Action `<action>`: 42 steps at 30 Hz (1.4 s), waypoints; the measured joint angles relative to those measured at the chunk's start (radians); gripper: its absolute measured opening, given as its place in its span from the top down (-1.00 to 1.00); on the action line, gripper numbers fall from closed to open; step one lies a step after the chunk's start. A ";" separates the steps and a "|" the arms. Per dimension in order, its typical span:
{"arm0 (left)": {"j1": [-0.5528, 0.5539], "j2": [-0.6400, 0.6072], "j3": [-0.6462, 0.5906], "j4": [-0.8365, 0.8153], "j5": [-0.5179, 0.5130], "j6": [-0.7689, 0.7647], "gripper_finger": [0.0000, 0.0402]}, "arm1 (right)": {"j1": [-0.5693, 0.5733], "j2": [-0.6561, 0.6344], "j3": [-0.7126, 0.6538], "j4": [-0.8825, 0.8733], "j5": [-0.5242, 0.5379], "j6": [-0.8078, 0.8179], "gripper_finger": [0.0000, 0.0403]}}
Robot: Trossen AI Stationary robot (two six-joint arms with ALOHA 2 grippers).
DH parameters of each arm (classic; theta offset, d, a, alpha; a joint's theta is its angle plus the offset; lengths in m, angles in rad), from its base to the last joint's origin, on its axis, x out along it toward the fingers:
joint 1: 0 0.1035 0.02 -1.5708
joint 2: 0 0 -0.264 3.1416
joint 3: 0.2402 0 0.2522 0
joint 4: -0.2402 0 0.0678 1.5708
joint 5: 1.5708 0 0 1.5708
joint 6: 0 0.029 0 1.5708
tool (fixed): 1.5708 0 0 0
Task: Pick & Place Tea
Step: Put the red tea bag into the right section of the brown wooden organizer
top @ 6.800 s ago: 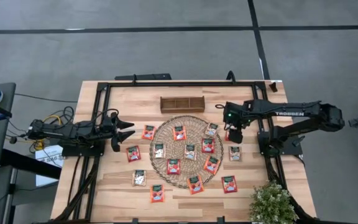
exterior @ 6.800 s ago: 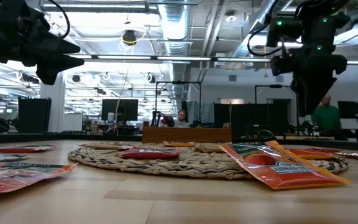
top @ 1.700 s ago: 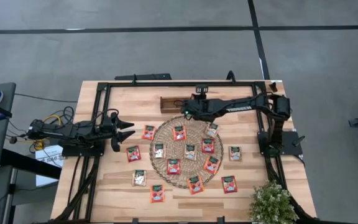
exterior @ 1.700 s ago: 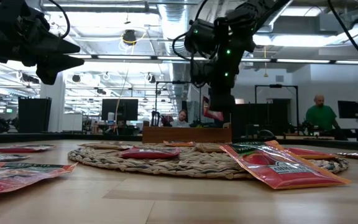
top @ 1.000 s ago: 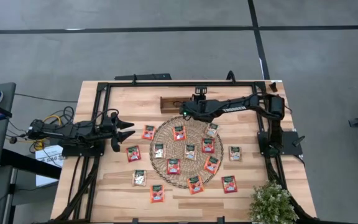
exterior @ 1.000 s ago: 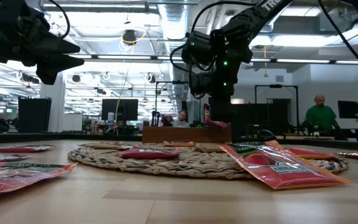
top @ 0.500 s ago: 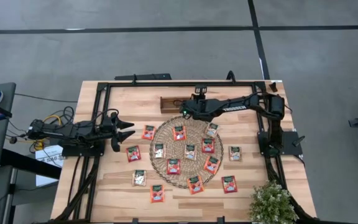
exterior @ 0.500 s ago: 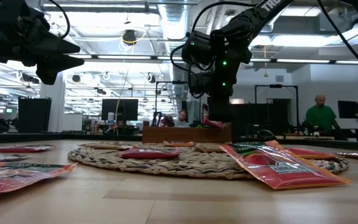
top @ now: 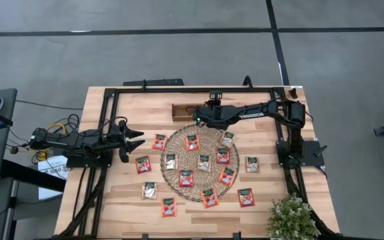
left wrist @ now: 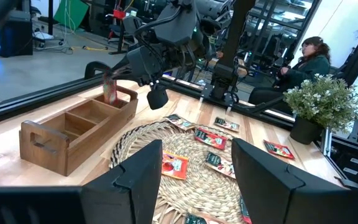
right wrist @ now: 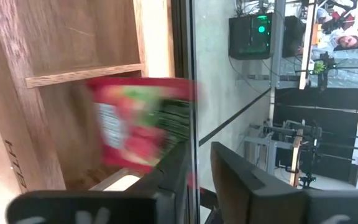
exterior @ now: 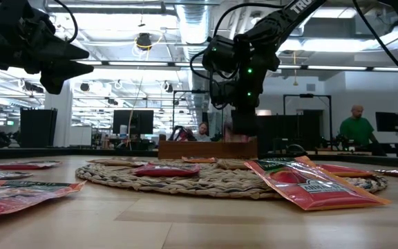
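Now red tea packet (right wrist: pixel 143 124), green label, blurred at wooden tray (right wrist: pixel 55 74); right gripper (right wrist: pixel 197 165) fingers slightly apart; left gripper (left wrist: pixel 194 174) half open.

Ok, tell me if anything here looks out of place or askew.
One red packet is blurred in mid-drop over the wooden tray, just off the right gripper, whose fingers stand slightly apart. The other packets lie flat on and around the mat. Nothing looks spilled or damaged.
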 joint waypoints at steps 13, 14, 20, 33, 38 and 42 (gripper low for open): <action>0.000 0.000 0.000 0.000 0.000 -0.006 0.08 | 0.016 0.000 0.025 -0.044 0.187 -0.063 0.57; 0.000 0.000 0.000 0.000 0.000 -0.006 0.08 | 0.022 -0.001 0.040 -0.073 0.214 -0.070 0.57; 0.000 0.000 0.000 0.000 0.000 -0.005 0.08 | 0.066 -0.035 0.146 -0.427 0.189 0.094 0.57; 0.000 0.000 0.000 0.000 0.000 0.001 0.08 | 0.090 -0.377 0.187 -0.963 -0.720 0.497 0.57; 0.000 0.000 0.000 0.000 0.000 0.001 0.08 | 0.128 -0.490 0.187 -1.010 -0.816 0.550 0.57; 0.000 0.000 0.000 0.000 0.002 0.001 0.08 | 0.193 -0.559 0.187 -1.027 -0.885 0.581 0.57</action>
